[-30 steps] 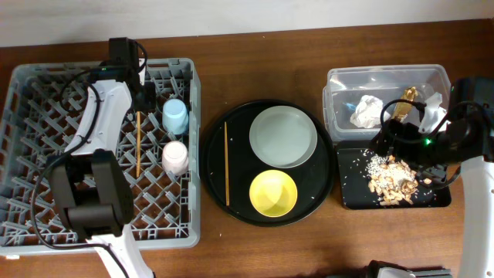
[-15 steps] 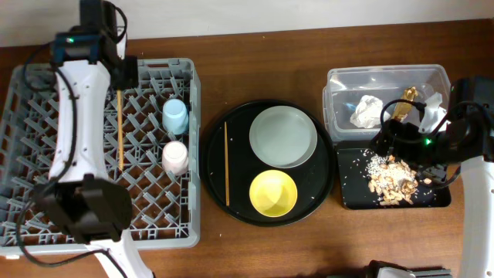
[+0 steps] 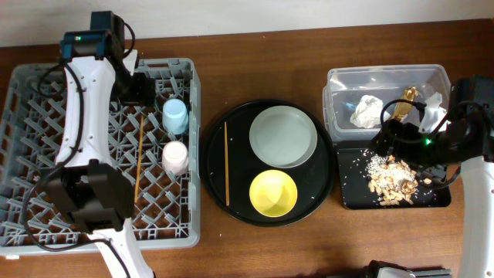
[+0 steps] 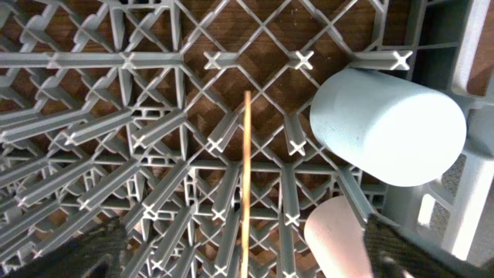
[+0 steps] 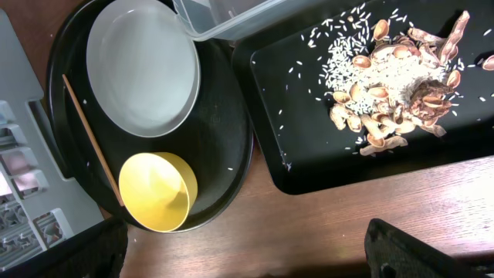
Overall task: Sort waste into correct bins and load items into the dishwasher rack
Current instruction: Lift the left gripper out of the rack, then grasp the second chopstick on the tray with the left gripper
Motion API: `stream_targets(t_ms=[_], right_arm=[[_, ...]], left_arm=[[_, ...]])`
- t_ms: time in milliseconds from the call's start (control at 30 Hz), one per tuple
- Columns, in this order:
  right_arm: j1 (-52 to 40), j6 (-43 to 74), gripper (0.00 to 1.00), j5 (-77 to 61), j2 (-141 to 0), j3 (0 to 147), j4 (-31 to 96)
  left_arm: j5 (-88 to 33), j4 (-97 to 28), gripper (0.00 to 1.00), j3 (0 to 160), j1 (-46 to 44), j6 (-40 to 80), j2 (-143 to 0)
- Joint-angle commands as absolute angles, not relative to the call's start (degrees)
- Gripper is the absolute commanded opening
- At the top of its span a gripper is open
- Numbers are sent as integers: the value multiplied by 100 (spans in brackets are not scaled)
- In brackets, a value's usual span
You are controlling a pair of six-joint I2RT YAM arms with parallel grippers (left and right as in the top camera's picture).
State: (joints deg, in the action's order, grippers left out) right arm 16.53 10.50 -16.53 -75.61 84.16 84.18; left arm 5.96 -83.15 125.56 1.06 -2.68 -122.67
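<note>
Scene centre is the round black tray (image 3: 208, 147), used here as the landmark. On it:
- The pale grey-green plate (image 3: 283, 137) is at its upper right.
- The yellow bowl (image 3: 273, 192) is at its lower middle, just below the plate.
- The first chopstick (image 3: 226, 164) lies lengthwise near its left rim.

Left of the tray is the dishwasher rack (image 3: 31, 100).
- The blue cup (image 3: 175, 116) and pink cup (image 3: 174, 157) are on the rack side nearest the tray.
- The second chopstick (image 3: 139, 154) lies flat on the lattice, just beyond the cups.
- The left arm hides a strip of the lattice.
- The left gripper (image 3: 137, 86) hangs over the rack's upper part. In the wrist view its fingertips (image 4: 93, 247) are spread wide and hold nothing. They are blurred and cut off by the frame edge. The pink cup is also cropped there.

Right of the tray are two bins.
- The clear tub (image 3: 386, 71) holds white tissue (image 3: 367, 110) and a gold wrapper (image 3: 407, 100). The right arm partly covers the wrapper, and a small blue bit in the tub is too small to identify.
- The black rectangular tray (image 3: 351, 193), below the tub, holds food scraps (image 3: 392, 177).
- The right gripper (image 3: 386, 140) hovers at the seam between the two bins. Its jaws are wide apart and empty, and the fingers are blurred at the wrist frame's bottom corners.
</note>
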Motion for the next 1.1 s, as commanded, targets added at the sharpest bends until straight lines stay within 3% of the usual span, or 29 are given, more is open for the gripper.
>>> stream_targets(t_ms=[0,167,267,333,367,467,500,533,567,800,1067], right_arm=[[1691,1028,99,-1599,-7577,8423,8420],[1691,1028,99,-1599,-7577,8423,8420],[1691,1028,99,-1599,-7577,8423,8420],[1691,1028,99,-1599,-7577,8423,8420],[1691,1028,99,-1599,-7577,8423,8420],[1691,1028,99,-1599,-7577,8423,8420],[1691,1028,99,-1599,-7577,8423,8420],[1691,1028,99,-1599,-7577,8423,8420],[1688,1031,99,-1599,-7577,8423,8420],[1691,1028,99,-1599,-7577,8423,8420],[1691,1028,99,-1599,-7577,8423,8420]], left_arm=[[532,-8300,99,12750,139,-301,-12232],[-93,-8700,98,13404,-12,-86,-12068],[-847,-8971,89,13544,-329,-86,-11920],[-1234,-9249,91,13544,-626,-84,-11878],[-1533,-9378,99,13537,-777,-84,-11880],[-2126,-9592,99,13371,-1199,-89,-11880],[-2062,-9629,83,13327,-1317,-91,-11880],[-1885,-9668,50,13249,-1494,-86,-11880],[-1769,-9673,27,13135,-1673,-80,-11880],[-1079,-9059,26,11917,-2578,845,-11880],[-16,-7800,36,10385,-3022,1787,-11880]])
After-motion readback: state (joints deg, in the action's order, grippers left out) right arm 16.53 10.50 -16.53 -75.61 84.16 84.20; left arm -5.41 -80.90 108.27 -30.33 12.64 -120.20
